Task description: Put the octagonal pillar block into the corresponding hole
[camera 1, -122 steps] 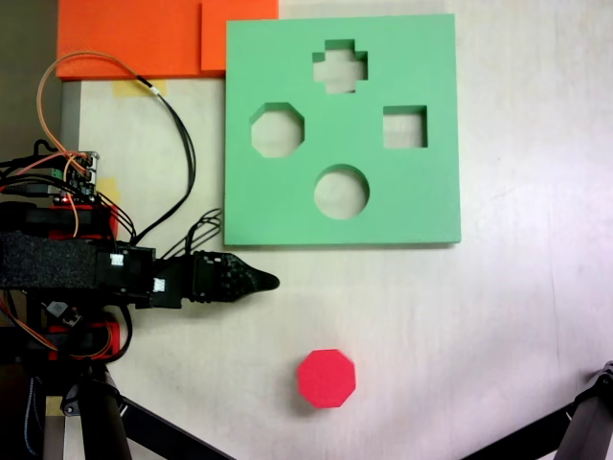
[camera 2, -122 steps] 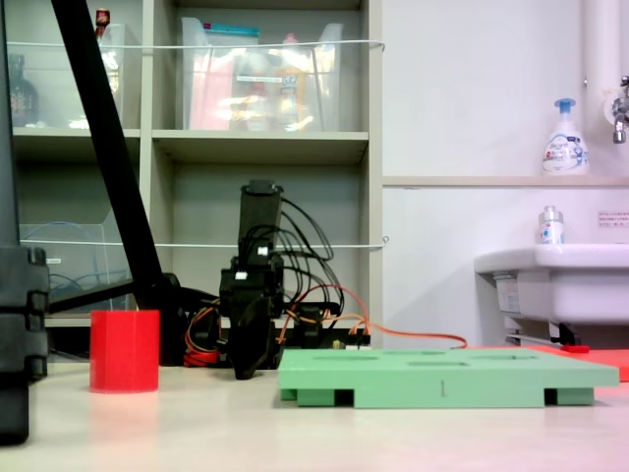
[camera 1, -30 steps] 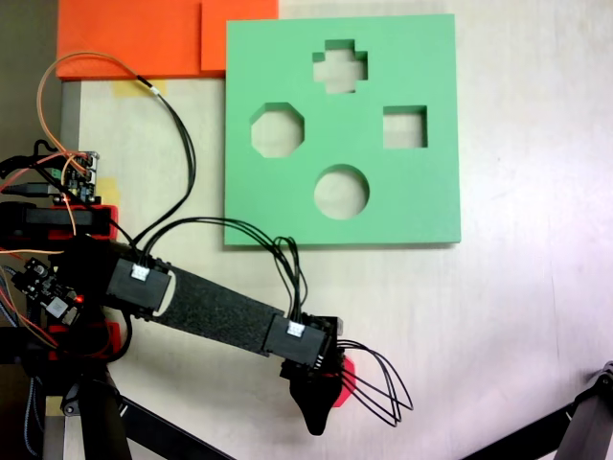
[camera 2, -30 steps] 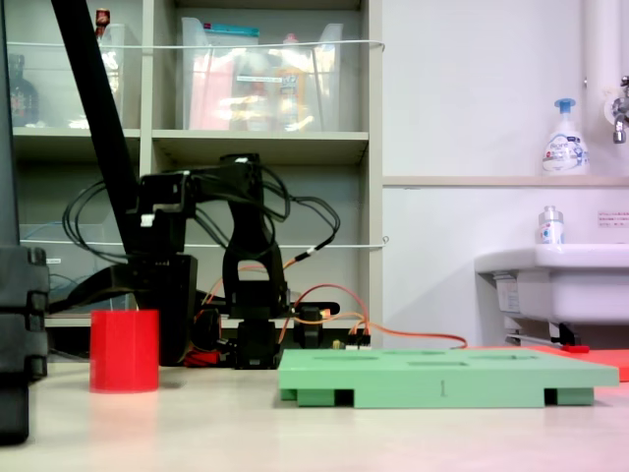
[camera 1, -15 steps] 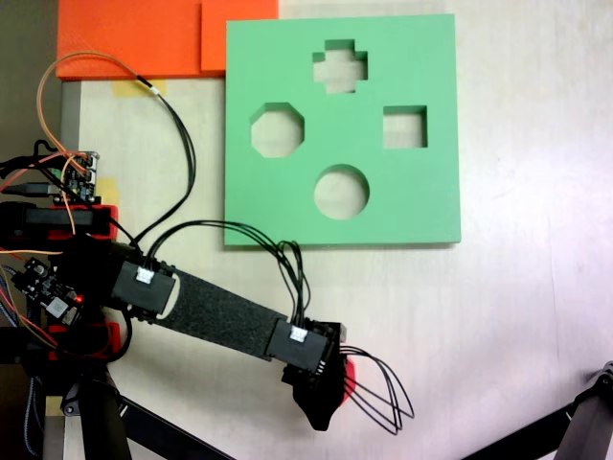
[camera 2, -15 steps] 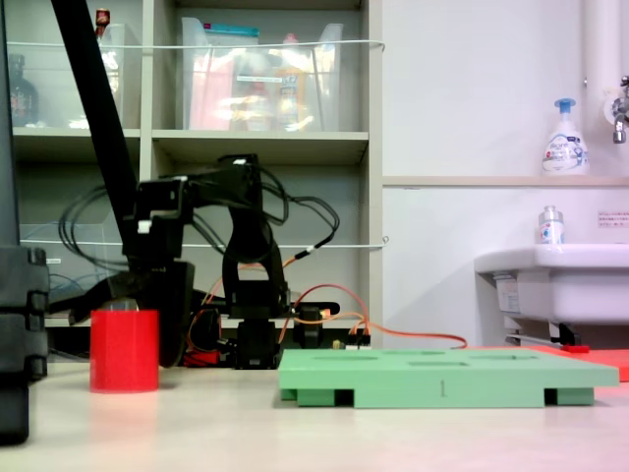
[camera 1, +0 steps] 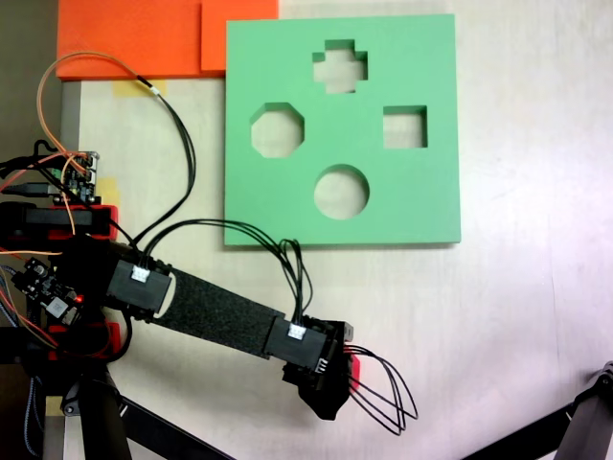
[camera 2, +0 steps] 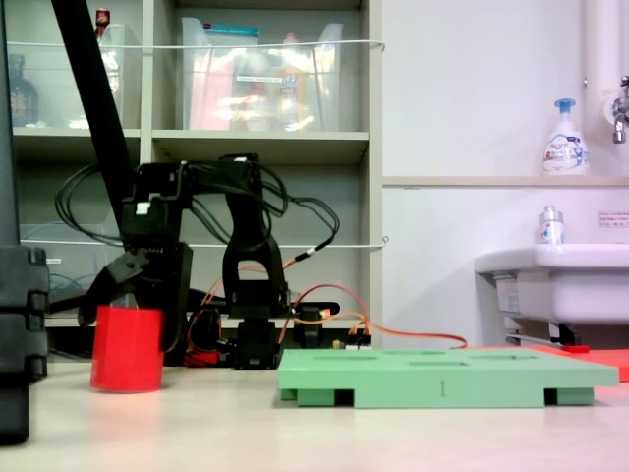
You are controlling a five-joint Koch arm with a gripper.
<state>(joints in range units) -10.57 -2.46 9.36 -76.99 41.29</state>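
From above I see the claw point(camera 1: 330, 391) over the octagonal pillar block point(camera 1: 353, 369), only a red sliver showing, on the worktop point(camera 1: 517, 316) well below the green board point(camera 1: 421, 206). The corresponding hole point(camera 1: 278, 131) is empty.

Side-on, the claw point(camera 2: 128, 300) sits on the block's point(camera 2: 127, 349) top, jaws spread either side, block slightly tilted. It seems to be gripping.

Hand point(camera 2: 126, 285) moved over red block point(camera 2: 127, 349); block now tilted (slightly).

Shelving unit point(camera 2: 260, 138) behind table; white sink point(camera 2: 555, 280) (right, wall-mounted).
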